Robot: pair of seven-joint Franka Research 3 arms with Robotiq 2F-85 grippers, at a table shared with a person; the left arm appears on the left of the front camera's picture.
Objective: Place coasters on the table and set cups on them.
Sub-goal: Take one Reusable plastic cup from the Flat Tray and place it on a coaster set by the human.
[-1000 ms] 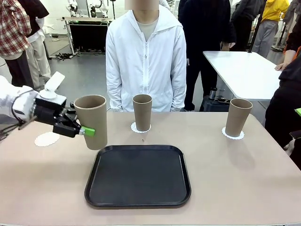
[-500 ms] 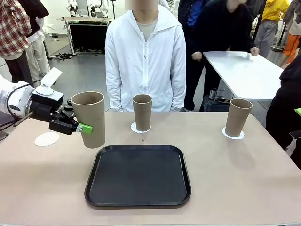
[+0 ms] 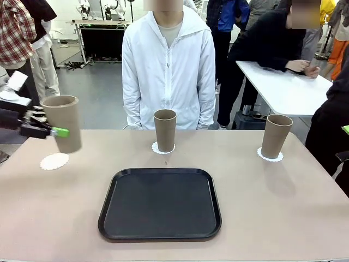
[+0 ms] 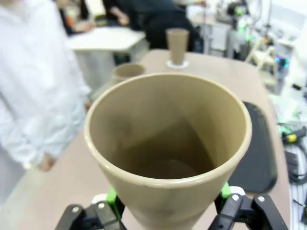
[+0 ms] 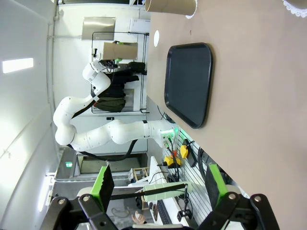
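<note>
left pincer (image 3: pixel 54 131) pinching a tall, tapered, matte tan cup (image 3: pixel 63 123); right pincer (image 5: pixel 156 184) spread.

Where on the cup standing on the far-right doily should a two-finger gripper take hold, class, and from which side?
Grip the far-right cup around its wall, about mid-height, coming in level from the robot's side. It stands upright on its coaster, tall and tapered with no handle, so opposite sides suit the pads. The right gripper is open, probably the nearer one.
</note>
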